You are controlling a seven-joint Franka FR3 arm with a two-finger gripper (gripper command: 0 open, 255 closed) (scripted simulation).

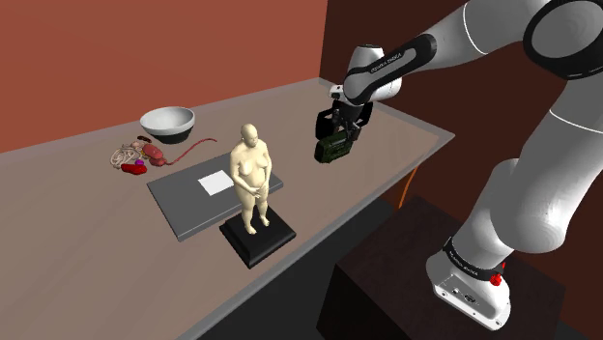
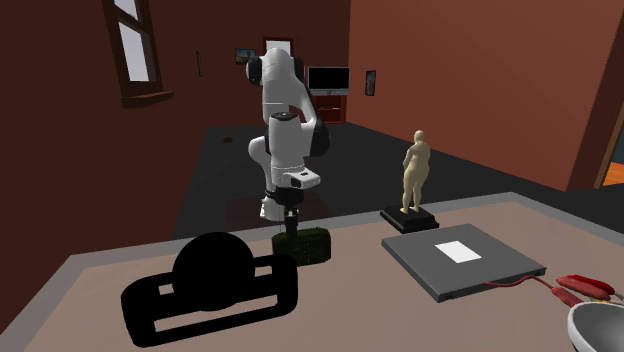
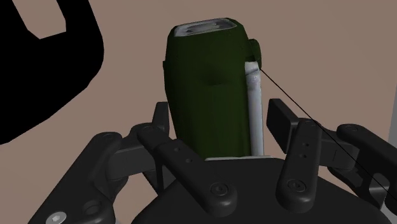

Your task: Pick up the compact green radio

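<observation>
Gripper (image 1: 333,141) near worktop's (image 1: 387,130) stand-side edge. Fingers (image 3: 278,121) pinching sides of dark green radio (image 3: 207,89). Figurine (image 1: 251,177) mid-worktop.

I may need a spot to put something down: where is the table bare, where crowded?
Bare: the table between green radio and grey mat, and the near strip left of the figurine in the shoulder view. Crowded: bowl and red cluster by the mat; a black object close beside the radio.
</observation>
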